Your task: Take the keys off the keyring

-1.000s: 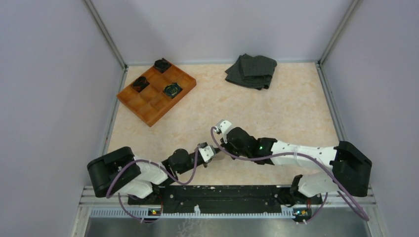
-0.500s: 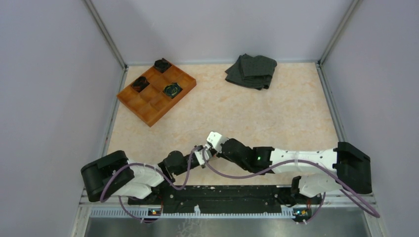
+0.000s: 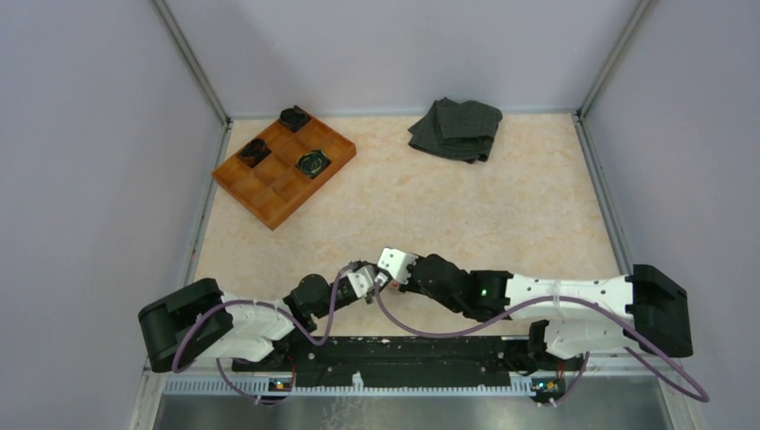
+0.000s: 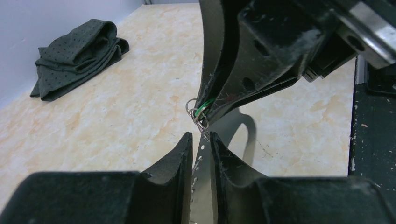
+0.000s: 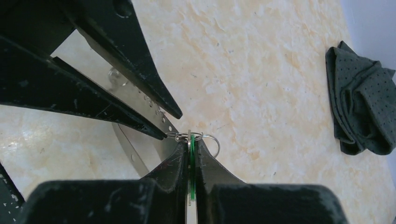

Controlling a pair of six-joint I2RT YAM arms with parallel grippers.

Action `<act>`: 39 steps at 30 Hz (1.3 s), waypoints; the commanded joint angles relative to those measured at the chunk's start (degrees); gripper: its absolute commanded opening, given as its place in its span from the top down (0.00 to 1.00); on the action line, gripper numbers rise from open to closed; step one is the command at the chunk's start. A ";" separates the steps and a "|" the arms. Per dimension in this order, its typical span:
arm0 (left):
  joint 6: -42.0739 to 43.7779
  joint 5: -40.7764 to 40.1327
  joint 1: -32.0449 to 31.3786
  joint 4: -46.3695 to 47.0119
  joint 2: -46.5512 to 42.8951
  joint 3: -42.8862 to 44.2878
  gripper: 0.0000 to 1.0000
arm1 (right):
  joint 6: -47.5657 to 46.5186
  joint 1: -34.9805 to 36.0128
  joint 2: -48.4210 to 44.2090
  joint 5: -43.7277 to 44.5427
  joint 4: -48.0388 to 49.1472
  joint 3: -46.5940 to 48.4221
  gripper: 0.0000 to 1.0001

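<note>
Green-edged key (image 5: 192,168), perhaps, clamped in right gripper (image 5: 192,143) at keyring (image 5: 212,136).

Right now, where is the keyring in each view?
Top external: too small to make out, low centre at the right gripper tips.
Left wrist: keyring dead centre.
Right wrist: just below centre, pinched in that gripper.
Shared landmark: the dark folded cloth.

Top camera looks down; wrist cameras (close in) share the cloth (image 4: 77,56)
</note>
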 commanded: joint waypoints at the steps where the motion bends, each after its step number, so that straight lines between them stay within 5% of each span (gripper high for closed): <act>1: -2.18 -0.66 -0.16 3.89 -0.03 1.23 0.74 | 0.03 0.98 -2.09 -3.39 0.16 0.87 1.00; 16: -3.87 0.71 -0.15 1.18 1.83 2.65 0.75 | 5.44 0.93 -0.48 -1.09 -3.95 4.68 1.00; 39: -8.38 -1.33 -0.16 9.25 5.87 -0.39 0.72 | 12.32 -0.21 -2.82 -1.80 -0.78 2.64 1.00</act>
